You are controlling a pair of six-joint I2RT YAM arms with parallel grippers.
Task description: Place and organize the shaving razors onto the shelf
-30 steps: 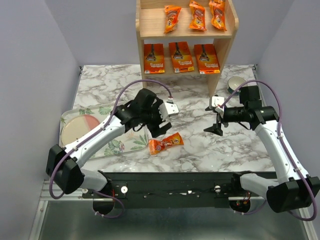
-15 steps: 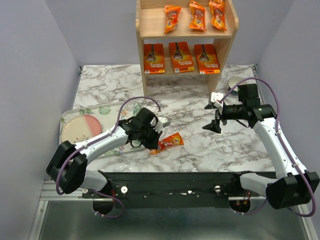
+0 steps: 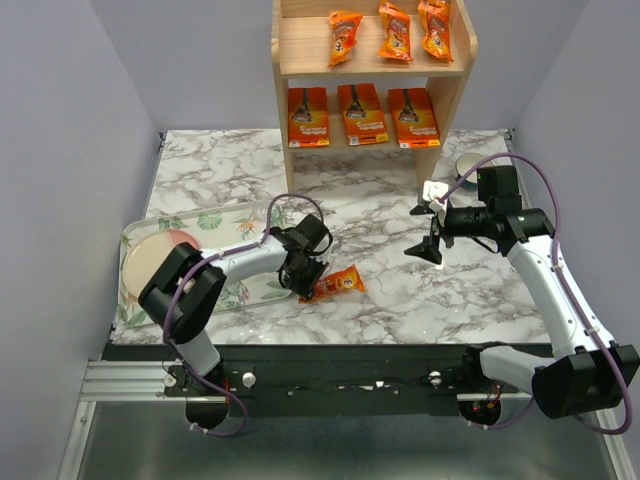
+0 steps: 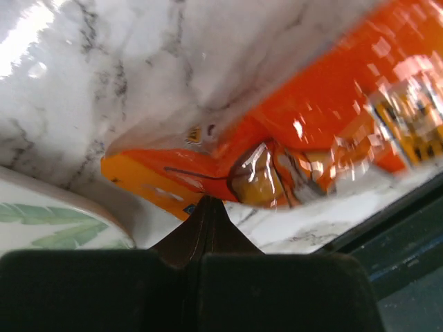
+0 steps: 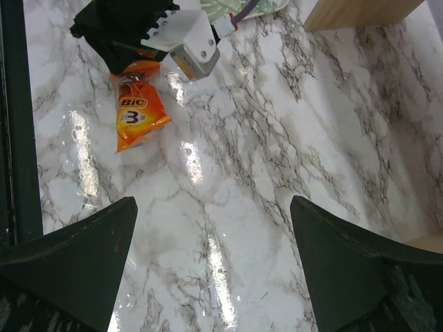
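Note:
One orange razor pack [image 3: 338,282] lies on the marble near the front edge; it shows close up in the left wrist view [image 4: 311,131] and small in the right wrist view [image 5: 138,114]. My left gripper [image 3: 305,283] is down at the pack's left end, and its jaws [image 4: 208,200] are pressed together on the pack's near edge. Well to the right, my right gripper [image 3: 422,232] hovers wide open over bare marble [image 5: 213,200]. The wooden shelf [image 3: 455,90] at the back carries three narrow packs [image 3: 394,32] on top and three wide cards [image 3: 361,113] below.
A leaf-print tray [image 3: 215,218] holding a pale plate [image 3: 155,255] sits left of the loose pack, its rim beside my left fingers [image 4: 41,221]. A small dark bowl [image 3: 468,165] stands right of the shelf. The table's black front rail runs just below the pack.
My left arm dropped and folded in toward the loose pack, and its jaws went from open to shut at the pack's left end. The right gripper barely moved and stayed open.

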